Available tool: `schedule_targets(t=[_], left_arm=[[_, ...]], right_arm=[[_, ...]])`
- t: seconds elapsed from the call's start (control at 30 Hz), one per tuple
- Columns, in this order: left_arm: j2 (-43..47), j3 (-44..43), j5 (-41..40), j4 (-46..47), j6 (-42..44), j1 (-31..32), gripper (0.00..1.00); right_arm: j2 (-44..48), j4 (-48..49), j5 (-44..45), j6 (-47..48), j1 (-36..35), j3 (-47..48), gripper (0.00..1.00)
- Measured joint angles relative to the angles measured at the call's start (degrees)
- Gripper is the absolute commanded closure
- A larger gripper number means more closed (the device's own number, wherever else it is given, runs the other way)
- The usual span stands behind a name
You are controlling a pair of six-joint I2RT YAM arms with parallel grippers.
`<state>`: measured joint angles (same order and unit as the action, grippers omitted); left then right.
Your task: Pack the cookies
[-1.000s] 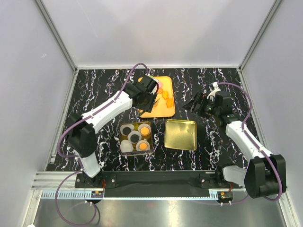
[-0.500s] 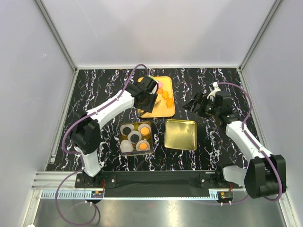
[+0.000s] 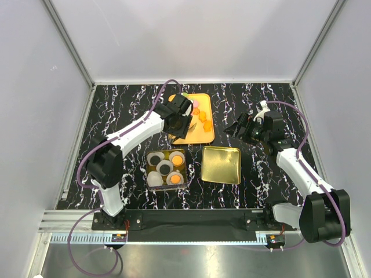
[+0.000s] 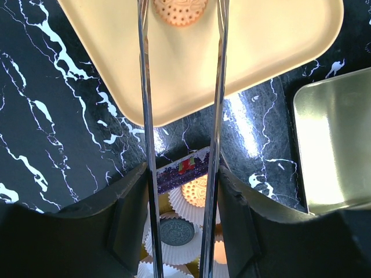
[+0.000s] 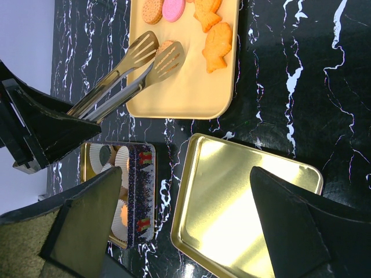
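My left gripper [image 3: 177, 116] is shut on a pair of metal tongs [image 5: 130, 66] and holds them over the orange tray [image 3: 191, 134]. A round tan cookie [image 4: 179, 8] lies between the spread tong heads. More cookies lie on the tray: a tan one [image 5: 152, 10], a pink one [image 5: 173, 8] and orange fish-shaped ones [image 5: 217, 46]. The open tin [image 3: 167, 168] holds white paper cups with black [image 4: 176, 231] and orange [image 4: 196, 190] cookies. My right gripper [image 3: 239, 128] is open and empty above the bare marble behind the gold lid [image 3: 221, 164].
The gold lid [image 5: 249, 214] lies upside down right of the tin [image 5: 139, 197]. The tray sits at the back middle of the black marble table [image 3: 116, 116]. White walls close in three sides.
My left arm has shifted slightly, lowering the tongs a little toward the tray. The right arm has not moved.
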<state>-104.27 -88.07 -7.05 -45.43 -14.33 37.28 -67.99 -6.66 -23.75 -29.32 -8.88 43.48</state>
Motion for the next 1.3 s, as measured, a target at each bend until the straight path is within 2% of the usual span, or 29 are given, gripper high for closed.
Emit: schedule_targets(t=[0.37,0.87,1.07,1.3], left_arm=[[-0.09,0.24,0.52,0.09,0.46,-0.07,0.65],[1.36,-1.95,2.27,-2.54,0.52,-0.66,0.67],[8.39,-0.46,4.20,-2.99,-0.74,-0.66,0.67],[23.21,10.01,5.49,-3.89,-2.43,-0.66,0.67]], right_arm=[[0.00,0.00,0.00,0.00,0.00,0.00,0.00],[0.00,0.00,0.00,0.00,0.00,0.00,0.00],[0.22,-0.02,0.00,0.02,0.00,0.00,0.00],[0.63,-0.02,0.00,0.02,0.00,0.00,0.00]])
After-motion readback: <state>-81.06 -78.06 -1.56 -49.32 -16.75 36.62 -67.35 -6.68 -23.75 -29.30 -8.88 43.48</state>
